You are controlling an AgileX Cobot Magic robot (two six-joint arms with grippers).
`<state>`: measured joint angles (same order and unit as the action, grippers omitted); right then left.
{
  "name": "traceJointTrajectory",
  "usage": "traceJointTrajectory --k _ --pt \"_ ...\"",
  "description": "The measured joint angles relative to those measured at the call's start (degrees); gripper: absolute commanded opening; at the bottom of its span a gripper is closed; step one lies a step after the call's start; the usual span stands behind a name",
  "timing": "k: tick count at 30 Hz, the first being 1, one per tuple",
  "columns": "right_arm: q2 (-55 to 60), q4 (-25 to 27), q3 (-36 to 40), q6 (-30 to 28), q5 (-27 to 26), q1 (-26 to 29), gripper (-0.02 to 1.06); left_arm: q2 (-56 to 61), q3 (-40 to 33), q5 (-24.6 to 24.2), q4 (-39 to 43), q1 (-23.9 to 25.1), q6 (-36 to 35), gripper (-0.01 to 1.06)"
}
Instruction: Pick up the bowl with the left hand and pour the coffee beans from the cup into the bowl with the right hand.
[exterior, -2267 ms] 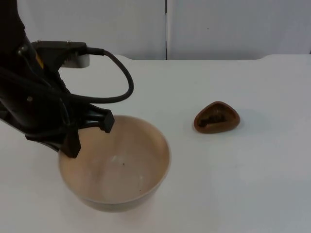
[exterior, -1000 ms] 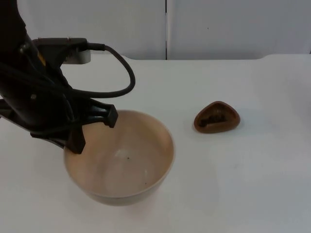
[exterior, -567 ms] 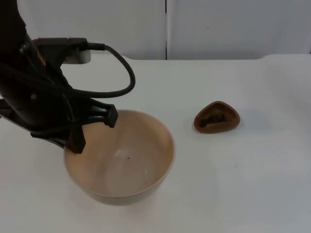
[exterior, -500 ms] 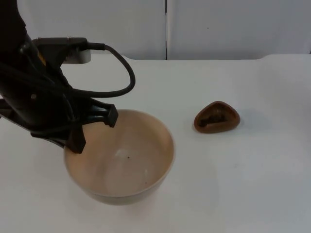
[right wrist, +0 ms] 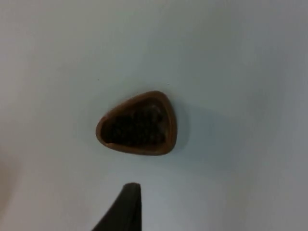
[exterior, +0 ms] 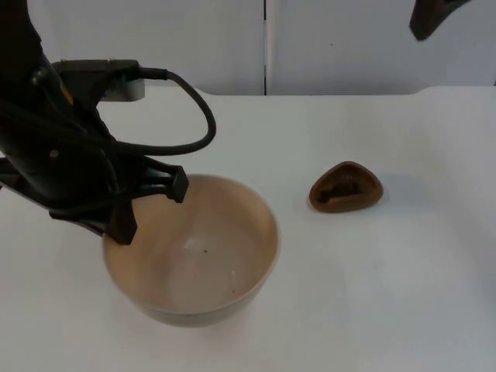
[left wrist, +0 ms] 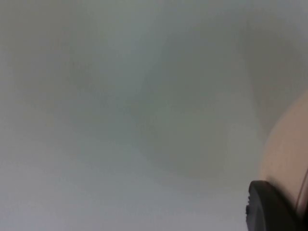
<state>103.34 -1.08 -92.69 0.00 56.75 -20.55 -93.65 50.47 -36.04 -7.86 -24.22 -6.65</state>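
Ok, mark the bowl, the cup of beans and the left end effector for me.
bowl (exterior: 194, 267), top view, on its inner bottom.
cup (right wrist: 137, 124), right wrist view, on the coffee beans inside it.
left end effector (exterior: 147, 208), top view, between its fingertips at the bowl's rim.

The bench (exterior: 387, 294) is overlooked from above and ahead; the cup (right wrist: 137, 123) is viewed downward from the right wrist, shared with the top view; the bowl (left wrist: 288, 149) is seen close from the left wrist.
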Motion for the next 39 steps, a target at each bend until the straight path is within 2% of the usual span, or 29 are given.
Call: traceJointTrajectory --k 6,16,26,34,39 --pt "4.57 -3.16 -0.10 3.07 -1.42 -0.03 1.04 0.00 0.00 0.69 0.00 0.00 0.00 0.00" --pt "9.64 -3.16 -0.32 5.19 -5.98 -0.26 1.04 0.00 0.00 1.07 0.00 0.00 0.00 0.00" --pt "15.70 -3.65 -1.31 5.43 -8.84 -2.28 1.04 0.00 0.00 1.20 0.00 0.00 0.00 0.00" --pt "18.90 -4.68 -1.31 5.43 -13.05 -2.42 0.98 0.00 0.00 1.20 0.00 0.00 0.00 0.00" --pt "19.70 -4.68 -1.31 5.43 -13.92 -2.42 0.97 0.00 0.00 1.20 0.00 -0.03 0.00 0.00"
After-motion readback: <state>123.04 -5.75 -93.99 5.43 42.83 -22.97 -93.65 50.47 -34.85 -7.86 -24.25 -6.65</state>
